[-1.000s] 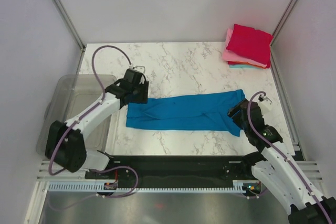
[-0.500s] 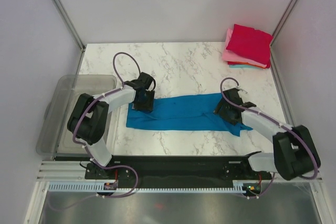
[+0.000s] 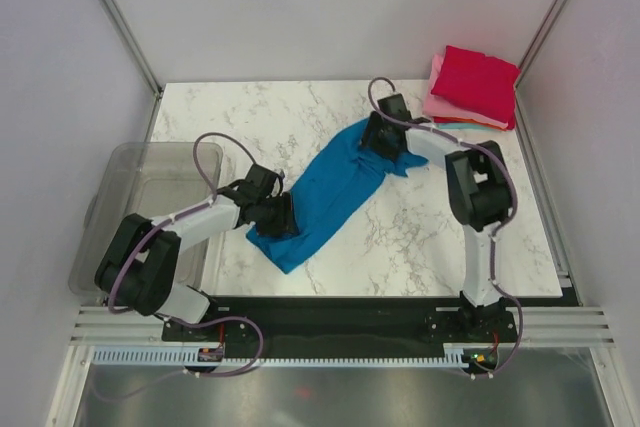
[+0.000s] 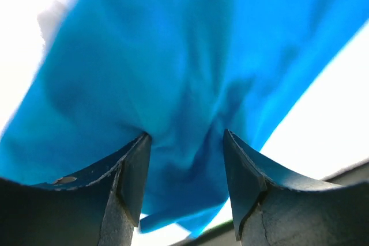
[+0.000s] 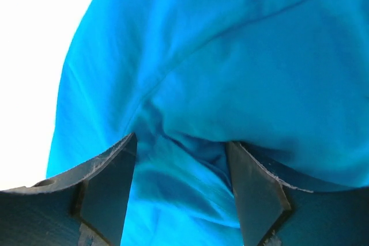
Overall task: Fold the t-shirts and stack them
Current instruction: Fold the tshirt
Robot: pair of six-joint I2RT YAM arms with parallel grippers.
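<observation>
I work in a robot lab test cell, not a home. Plain white panels wall my marble-print table, aluminium posts rise at 11 and 1 o'clock, and my two arms, trailing purple cables, are bolted to a black rail at 6 o'clock.

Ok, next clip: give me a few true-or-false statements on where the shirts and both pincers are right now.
1. The blue t-shirt lies diagonally on the table, with the left pincer at its near end and the right pincer at its far end. True.
2. The pink shirt tops the folded stack. False: the crimson red shirt lies on top of it.
3. Blue cloth is bunched between each pincer's fingers. True.
4. The blue t-shirt lies inside the clear bin. False: it lies on the marble beside the bin.
</observation>
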